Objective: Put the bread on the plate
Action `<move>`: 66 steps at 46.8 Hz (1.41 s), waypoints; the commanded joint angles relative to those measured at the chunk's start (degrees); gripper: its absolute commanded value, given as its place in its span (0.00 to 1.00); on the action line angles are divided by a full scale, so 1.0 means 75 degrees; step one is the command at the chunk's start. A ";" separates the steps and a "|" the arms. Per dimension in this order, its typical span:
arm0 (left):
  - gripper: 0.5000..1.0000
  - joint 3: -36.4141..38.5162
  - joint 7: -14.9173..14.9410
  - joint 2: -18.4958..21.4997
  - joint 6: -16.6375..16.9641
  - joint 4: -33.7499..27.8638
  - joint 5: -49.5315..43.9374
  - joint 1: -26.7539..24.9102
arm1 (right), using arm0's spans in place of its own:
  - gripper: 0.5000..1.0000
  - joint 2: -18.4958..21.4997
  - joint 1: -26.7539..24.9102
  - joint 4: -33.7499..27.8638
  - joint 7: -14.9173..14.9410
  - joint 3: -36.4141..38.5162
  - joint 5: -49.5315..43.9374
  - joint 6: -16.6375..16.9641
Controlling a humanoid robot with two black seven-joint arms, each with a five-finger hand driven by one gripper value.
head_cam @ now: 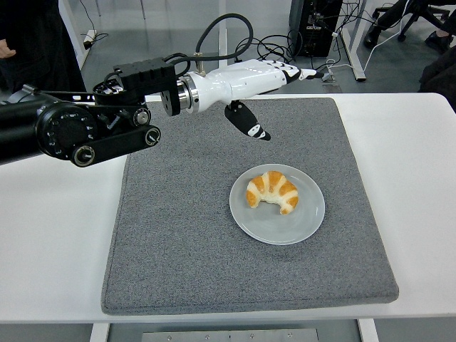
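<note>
The bread (273, 192), a golden croissant, is seen lying on the plate (276, 225), slightly up and left of the plate's centre. No part of it is touched by the left hand (260, 80), which is held well apart from it, up and to the left, above the far edge of the grey mat (178, 235). The bread is curved like a crescent, with both tips turned down toward the near rim of the plate; its long axis is seen running left to right, tilted a little so the right tip sits lower. The plate is a pale, round one, resting flat on the mat, right of the mat's centre. The hand is white with black fingertips; its fingers (292, 70) are stretched out flat toward the right and the thumb (248, 122) is hung downward, so the hand is released and nothing is grasped. The black arm (78, 128) is seen entering from the left edge, raised above the table (413, 157). The mat is laid on the white table. Beyond the table, relative to the plate at the far top, cables (267, 50) are seen on the floor. A person's dark clothing (35, 43) is seen at top left.
</note>
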 commanded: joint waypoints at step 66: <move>0.95 -0.4576 0.1084 -0.1927 -0.2710 0.5404 -0.7114 0.2671 | 1.00 0.0000 -0.0024 0.0026 -0.0001 0.0023 0.0000 0.0016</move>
